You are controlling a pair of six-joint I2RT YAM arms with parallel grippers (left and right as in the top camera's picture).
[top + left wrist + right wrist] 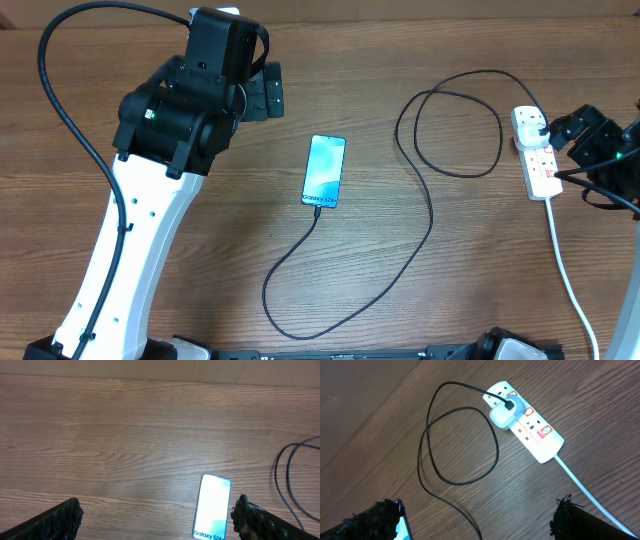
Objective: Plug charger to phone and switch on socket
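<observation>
Right gripper (476, 507) hovers with its 2 fingers (370, 522) spread wide and holding nothing, poised over the socket (535, 427). That suits a press on a switch rather than a grasp. Below it the strip lies slanted on the wooden table (380, 420), and its thick white cord (585, 488) trails off toward the near edge. A white adapter (501, 416) sits in the strip's middle outlet. The charger (427, 432) leaves it as a thin black line, crosses itself in 1 loose loop and runs on toward the phone (325, 170). 3 red switches (529, 411) show along the strip; whether any is on I cannot tell.

Left gripper (157, 507) is likewise spread and empty, raised to one side of the phone and clear of it. The phone lies flat mid-table with its screen lit. The cable tip meets its near end, so the plugging step looks done, though the joint is too small to confirm. What remains, by my reading, is the switch beside the adapter. It is a small target, better pressed with 1 fingertip than with open jaws.
</observation>
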